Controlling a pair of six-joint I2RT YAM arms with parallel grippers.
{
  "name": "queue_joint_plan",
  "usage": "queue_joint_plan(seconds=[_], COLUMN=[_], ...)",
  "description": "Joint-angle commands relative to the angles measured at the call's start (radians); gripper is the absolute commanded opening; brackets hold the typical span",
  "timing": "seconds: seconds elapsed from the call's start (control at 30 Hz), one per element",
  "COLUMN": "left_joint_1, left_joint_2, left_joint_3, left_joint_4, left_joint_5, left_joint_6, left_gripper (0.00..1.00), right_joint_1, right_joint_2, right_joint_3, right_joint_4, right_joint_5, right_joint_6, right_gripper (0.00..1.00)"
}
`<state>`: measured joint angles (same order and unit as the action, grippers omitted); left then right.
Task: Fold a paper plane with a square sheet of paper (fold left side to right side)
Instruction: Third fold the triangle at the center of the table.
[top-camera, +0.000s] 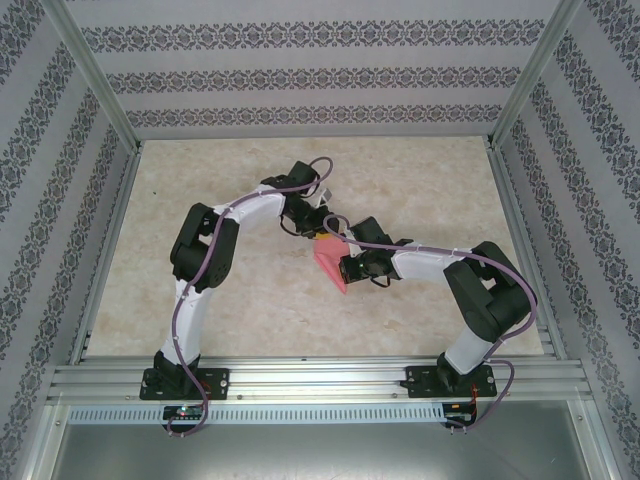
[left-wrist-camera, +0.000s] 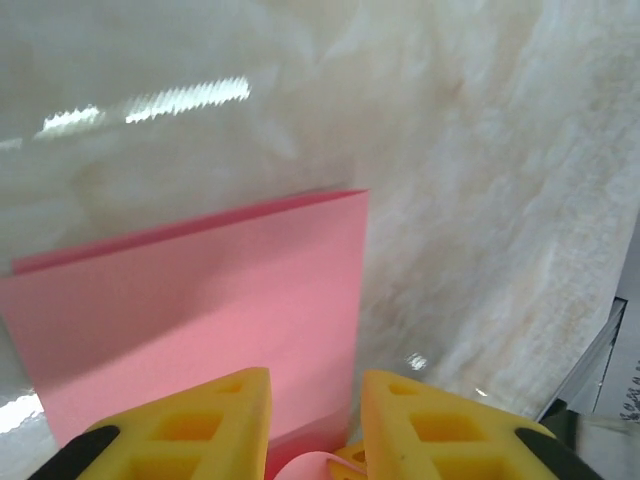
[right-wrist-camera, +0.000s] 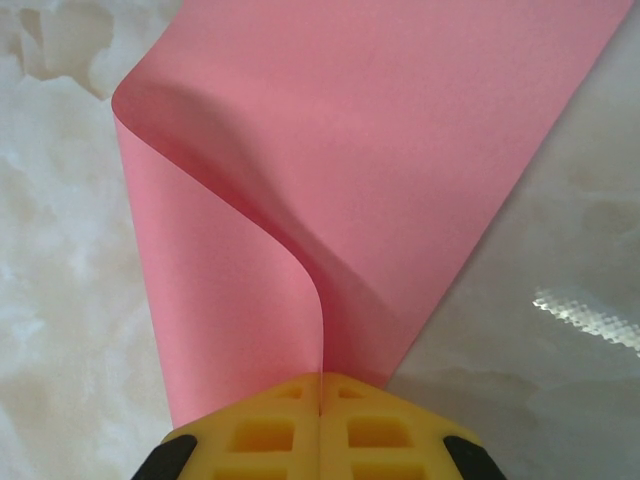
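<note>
Two layers of the square sheet of paper (right-wrist-camera: 330, 150) sat pinched between my right jaws, likely to steady the fold; my left jaws stood parted.

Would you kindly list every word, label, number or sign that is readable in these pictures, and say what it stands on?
There is no readable text.
The pink paper is plain and unmarked.
The walls bear only a repeating ornament, no letters.
</note>
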<state>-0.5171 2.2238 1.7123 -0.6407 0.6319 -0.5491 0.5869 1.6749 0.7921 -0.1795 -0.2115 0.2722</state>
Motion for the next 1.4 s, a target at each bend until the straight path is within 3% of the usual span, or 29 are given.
queue_joint_plan(seconds=[0.0, 0.13, 0.3, 0.57, 0.83, 1.37], left_joint_1=[0.027, 0.032, 0.031, -0.006, -0.051, -0.080], left_joint_2=[-0.008, -0.070, -0.194, -0.269, -0.239, -0.167], left_joint_3=[0.048, -0.007, -0.229, -0.416, -0.433, -0.444], left_joint_4=[-0.059, -0.038, 0.105, 0.302, 0.361, 0.322], left_joint_5=[0.011, 0.009, 0.052, 0.136, 0.112, 0.027], left_joint_6=[0.033, 0.028, -0.040, -0.149, -0.201, -0.185], left_gripper=[0.32, 0.27, 0.20, 0.20, 0.18, 0.16], right_joint_1=[0.004, 0.005, 0.005, 0.008, 0.009, 0.013], right_joint_2=[0.046, 0.043, 0.046, 0.052, 0.057, 0.059], right_joint_3=[-0.003, -0.003, 0.000, 0.006, 0.011, 0.015], right_joint_4=[-0.035, -0.035, -0.035, -0.040, -0.045, -0.051], right_joint_5=[0.006, 0.009, 0.009, 0.014, 0.015, 0.021], right_joint_6=[0.013, 0.013, 0.010, 0.001, -0.003, -0.007], right_gripper=[0.00, 0.00, 0.00, 0.00, 0.00, 0.00])
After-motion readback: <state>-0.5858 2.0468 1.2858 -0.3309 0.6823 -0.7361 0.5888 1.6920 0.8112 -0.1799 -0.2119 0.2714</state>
